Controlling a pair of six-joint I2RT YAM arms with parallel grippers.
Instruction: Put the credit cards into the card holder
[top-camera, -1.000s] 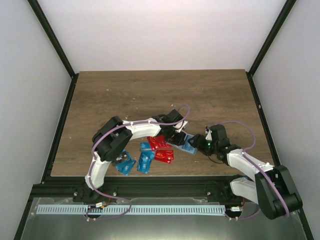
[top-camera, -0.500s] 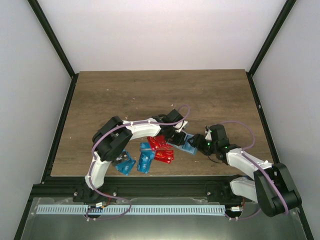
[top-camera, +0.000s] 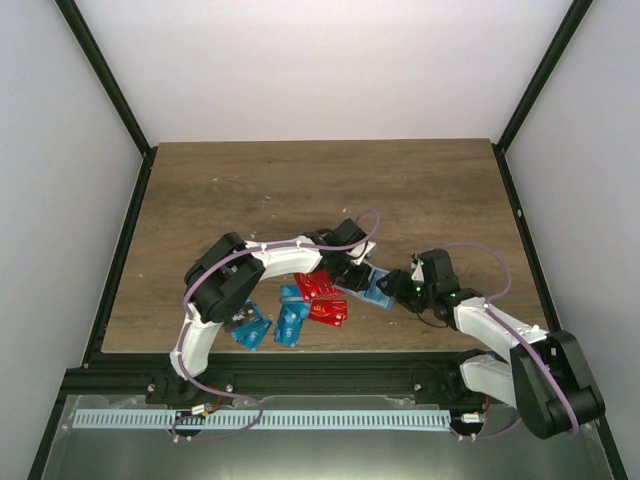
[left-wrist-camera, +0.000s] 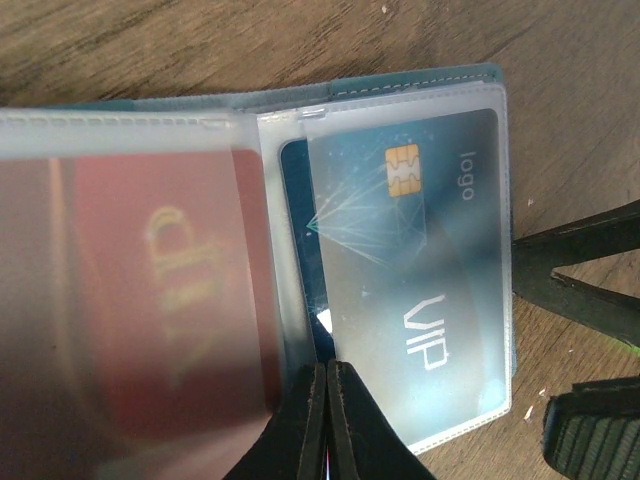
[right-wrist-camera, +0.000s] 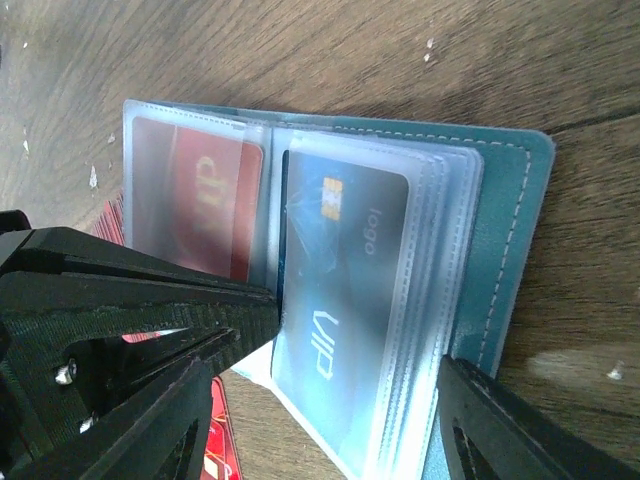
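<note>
left gripper (left-wrist-camera: 326, 385) pinching dark-blue VIP card (left-wrist-camera: 400, 290) part-way inside card holder (right-wrist-camera: 505, 200) | right gripper (right-wrist-camera: 325, 400) spread wide, astride holder

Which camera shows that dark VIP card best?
The left wrist view: the VIP card is large, chip and lettering clear through the plastic sleeve. The right wrist view shows it smaller and slanted. From the top camera it cannot be made out.

Wood table (top-camera: 300, 180): card holder (top-camera: 376, 291), credit cards (top-camera: 318, 287) (red, blue).

Open card holder (right-wrist-camera: 508, 225) holds a red card (right-wrist-camera: 205, 200) beside a blue card (right-wrist-camera: 340, 290).
</note>
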